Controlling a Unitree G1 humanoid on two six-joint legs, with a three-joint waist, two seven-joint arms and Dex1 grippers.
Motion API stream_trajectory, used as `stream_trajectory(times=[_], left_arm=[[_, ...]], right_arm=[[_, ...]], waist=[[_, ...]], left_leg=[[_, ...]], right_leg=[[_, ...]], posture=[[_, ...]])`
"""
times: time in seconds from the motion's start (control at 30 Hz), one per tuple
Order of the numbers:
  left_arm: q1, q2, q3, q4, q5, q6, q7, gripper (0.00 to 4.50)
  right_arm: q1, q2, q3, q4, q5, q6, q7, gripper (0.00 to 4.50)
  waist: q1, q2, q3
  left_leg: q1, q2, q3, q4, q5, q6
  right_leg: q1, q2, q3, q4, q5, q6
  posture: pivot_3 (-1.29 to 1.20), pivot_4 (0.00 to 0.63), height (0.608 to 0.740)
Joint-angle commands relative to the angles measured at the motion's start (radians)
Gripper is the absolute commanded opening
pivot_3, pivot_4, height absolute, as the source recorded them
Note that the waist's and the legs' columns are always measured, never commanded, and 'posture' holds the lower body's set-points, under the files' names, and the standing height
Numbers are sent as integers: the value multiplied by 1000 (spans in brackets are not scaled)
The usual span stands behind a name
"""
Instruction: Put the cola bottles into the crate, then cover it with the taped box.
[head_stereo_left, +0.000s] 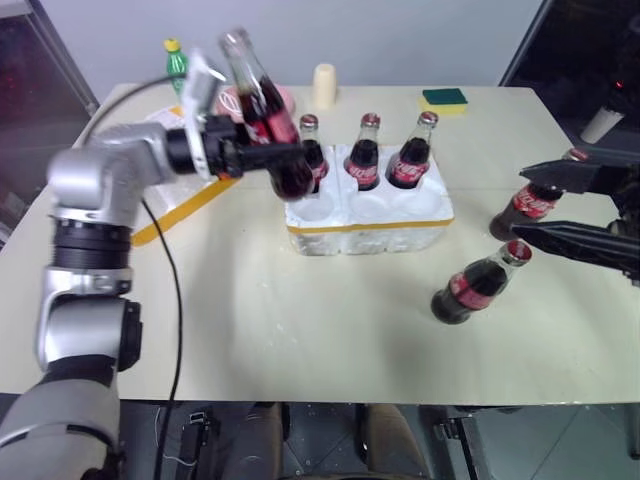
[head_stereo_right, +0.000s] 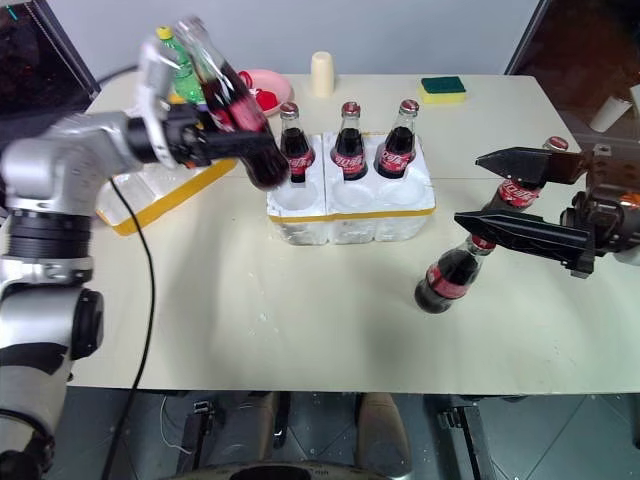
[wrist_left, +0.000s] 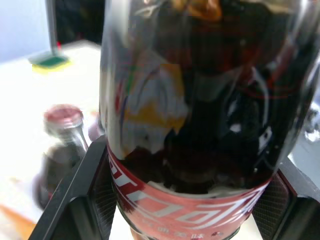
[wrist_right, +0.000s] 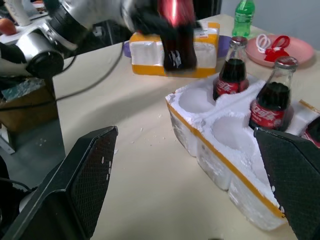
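Desk (head_stereo_left: 330, 330): pale top carrying all the things
Taped box (head_stereo_left: 170, 205): lies on the desk at the robot's left, behind the left arm, well left of the crate
Crate (head_stereo_left: 370, 225): sits mid-desk, yellow band around its top rim; the three back sockets each hold a cola bottle (head_stereo_left: 365, 155), the front sockets are bare
Left tool (head_stereo_left: 262, 155): raised above the desk just left of the crate, its fingers pinching a tilted cola bottle (head_stereo_left: 268, 115) by the lower body, cap leaning up and to the left
Right tool (head_stereo_right: 520, 195): hangs over the desk's right side with its fingers spread wide, holding nothing
Loose bottles: one lies tilted on the desk (head_stereo_left: 478, 285) right of the crate, under the right tool; another stands (head_stereo_left: 535, 200) further back between that tool's fingers as seen from the head
Far edge: green plastic bottle (head_stereo_left: 176, 65), pink plate (head_stereo_right: 265, 90), cream cup (head_stereo_left: 324, 85), green-yellow sponge (head_stereo_left: 444, 98)
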Motion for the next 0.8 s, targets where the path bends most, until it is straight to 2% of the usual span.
stream_trajectory(times=[0.03, 0.23, 0.5, 0.6, 0.63, 0.8], left_arm=[[-33, -33, -66, 33, 132, -199, -2, 2834], [2, -92, -114, 72, 243, -349, 36, 2834], [56, -187, -94, 135, 292, -365, 157, 2834], [67, -190, -88, 143, 295, -360, 162, 4312], [71, -189, -84, 145, 294, -358, 163, 4466], [75, -163, -41, 93, 256, -303, 145, 4466]], right_arm=[[25, 12, -80, -31, 34, 11, -36, 4500], [84, 37, -146, -63, 73, 27, -85, 4500], [151, 54, -163, -84, 60, 6, -112, 4500], [178, 60, -142, -91, 16, -23, -107, 4500], [184, 62, -134, -91, 2, -34, -111, 4500], [205, 72, -145, -80, -45, -63, -122, 4500]], waist=[[2, 0, 0], [6, 0, 0], [9, 0, 0], [9, 0, 0], [9, 0, 0], [6, 0, 0]], left_leg=[[0, 0, 0, -1, 0, 0], [-1, 0, 0, -1, 0, 0], [-1, 0, 0, 1, 0, 0], [0, 0, -1, 1, 0, 0], [0, 0, -1, 1, 0, 0], [1, 0, 0, 2, 0, 0]], right_leg=[[-1, 0, 0, 1, 0, 0], [-1, 0, 0, 0, 0, 0], [1, 0, 0, 0, 0, 0], [2, 0, 0, 0, 0, 0], [2, 0, 0, 0, 0, 0], [3, 0, 0, 0, 0, 0]], posture=[[0, 150, 739], [0, 150, 739], [0, 150, 739], [0, 150, 739], [0, 150, 739], [0, 150, 739]])
